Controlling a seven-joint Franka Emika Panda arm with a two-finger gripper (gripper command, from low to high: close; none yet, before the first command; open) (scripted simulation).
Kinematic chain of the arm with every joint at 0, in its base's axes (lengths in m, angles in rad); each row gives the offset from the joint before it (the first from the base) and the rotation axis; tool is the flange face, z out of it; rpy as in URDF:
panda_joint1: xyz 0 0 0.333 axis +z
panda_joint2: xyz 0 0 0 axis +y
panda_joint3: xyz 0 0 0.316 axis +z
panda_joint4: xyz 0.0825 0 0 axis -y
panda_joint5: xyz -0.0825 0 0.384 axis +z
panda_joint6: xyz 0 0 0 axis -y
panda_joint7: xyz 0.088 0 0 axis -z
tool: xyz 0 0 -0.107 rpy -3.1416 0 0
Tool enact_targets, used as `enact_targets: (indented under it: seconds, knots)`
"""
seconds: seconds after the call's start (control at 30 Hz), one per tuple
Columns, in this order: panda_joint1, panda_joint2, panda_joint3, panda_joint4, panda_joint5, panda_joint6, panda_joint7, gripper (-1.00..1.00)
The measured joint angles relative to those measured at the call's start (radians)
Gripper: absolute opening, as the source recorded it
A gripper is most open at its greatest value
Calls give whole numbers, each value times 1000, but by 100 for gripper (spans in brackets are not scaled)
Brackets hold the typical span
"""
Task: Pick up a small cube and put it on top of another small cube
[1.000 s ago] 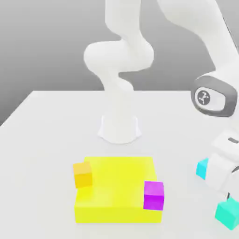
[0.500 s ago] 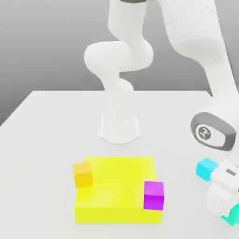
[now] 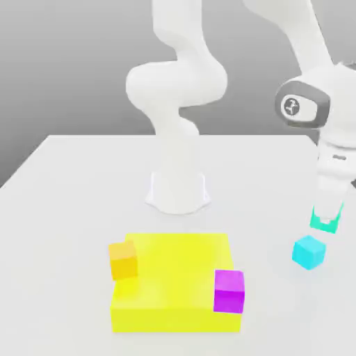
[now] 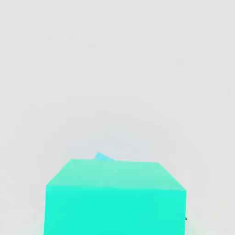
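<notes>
Below the jaws, the cyan cube [image 3: 309, 252] stands in the way of straight descent; beyond it, bare tabletop [image 3: 274, 208] leaves room around the jaws' sides.

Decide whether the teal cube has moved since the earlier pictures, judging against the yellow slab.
Yes: the teal cube has risen, gripped in the jaws; once level with the yellow slab's front edge, it now shows above the slab's back edge.

smooth matt yellow slab [image 3: 174, 271], plain smooth cubes [image 3: 309, 252], smooth white plastic-looking arm [image 3: 177, 83], matt pale tabletop [image 3: 83, 208]
</notes>
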Motion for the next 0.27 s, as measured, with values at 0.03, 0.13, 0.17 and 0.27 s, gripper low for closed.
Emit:
enact_targets:
  seconds: [0.03, 0.13, 0.17, 0.27]
  knots:
    - [-4, 30, -4, -3, -32, 31, 20, -100]
    - [-1, 141, -41, -1, -178, 127, 123, -100]
    - [16, 172, -67, 1, -224, 154, 155, 100]
    - [16, 172, -67, 1, -224, 154, 155, 100]
